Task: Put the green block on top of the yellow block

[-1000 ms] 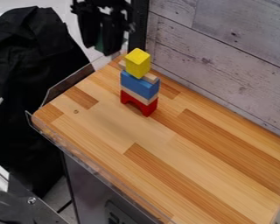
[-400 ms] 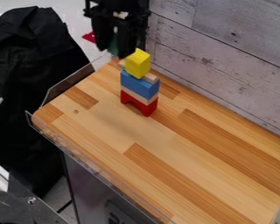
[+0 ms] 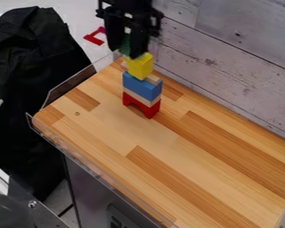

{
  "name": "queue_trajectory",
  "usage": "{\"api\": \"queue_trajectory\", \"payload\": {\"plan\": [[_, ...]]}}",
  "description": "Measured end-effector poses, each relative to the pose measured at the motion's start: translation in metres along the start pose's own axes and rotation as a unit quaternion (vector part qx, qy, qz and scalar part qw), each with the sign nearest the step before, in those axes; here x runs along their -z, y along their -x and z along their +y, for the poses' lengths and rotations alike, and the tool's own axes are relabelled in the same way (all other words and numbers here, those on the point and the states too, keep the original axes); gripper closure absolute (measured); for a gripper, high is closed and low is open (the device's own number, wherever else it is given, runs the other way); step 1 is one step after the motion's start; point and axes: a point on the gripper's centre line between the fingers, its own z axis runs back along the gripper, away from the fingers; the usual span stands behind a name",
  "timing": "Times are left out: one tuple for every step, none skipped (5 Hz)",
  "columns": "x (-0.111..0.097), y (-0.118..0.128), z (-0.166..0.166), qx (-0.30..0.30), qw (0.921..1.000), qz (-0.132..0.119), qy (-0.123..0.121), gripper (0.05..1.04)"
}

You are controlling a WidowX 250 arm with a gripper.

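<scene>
Evidently the black gripper (image 3: 126,50) has the green block (image 3: 125,43) pinched between its two fingers, up at 11 o'clock from the yellow block (image 3: 140,67). Its fingers come down on either side of the green, and one fingertip overlaps the yellow's upper corner in the view; whether they touch, I can't tell. The yellow tops a slim tower near the 12 o'clock end of the wooden board (image 3: 210,156): below it a pale plank (image 3: 152,79), then a blue block (image 3: 142,87), another pale layer (image 3: 140,98) and, as the foot, a red arch (image 3: 141,105). A pinkish-red bracket (image 3: 95,36) lies off toward 11 o'clock, beyond the board's clear guard (image 3: 71,83).

The green looks like painted wood: light, stiff, hard to dent, perhaps a bit slick on its faces. It is best held across two flat, opposite sides, fairly high up, so the fingertips stay above its underside and don't knock the yellow on the way down. The block itself can take a firm squeeze; the loose tower is the delicate part, since so light a yellow block would probably skid at a nudge. I'd judge the job close to its end: centre the green over the yellow, lower it level, then let go evenly.
</scene>
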Motion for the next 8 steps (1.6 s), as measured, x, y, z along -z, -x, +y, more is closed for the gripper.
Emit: {"api": "queue_trajectory", "payload": {"plan": [[0.007,-0.006,0.0,-0.005,0.9999,0.011,-0.005,0.549],[0.011,-0.007,-0.005,-0.005,0.9998,0.016,-0.006,0.549],[0.012,-0.01,-0.005,-0.009,0.9998,0.018,-0.007,0.548],[0.014,-0.012,-0.006,-0.012,0.9997,0.021,-0.004,0.478],[0.014,-0.014,-0.005,-0.018,0.9996,0.023,0.006,0.317],[0.01,-0.016,-0.004,-0.036,0.9989,0.019,0.022,0.085],[0.01,-0.013,0.002,-0.055,0.9977,0.024,0.033,0.085],[-0.018,-0.008,0.004,-0.064,0.9968,-0.012,0.046,0.085]]}}
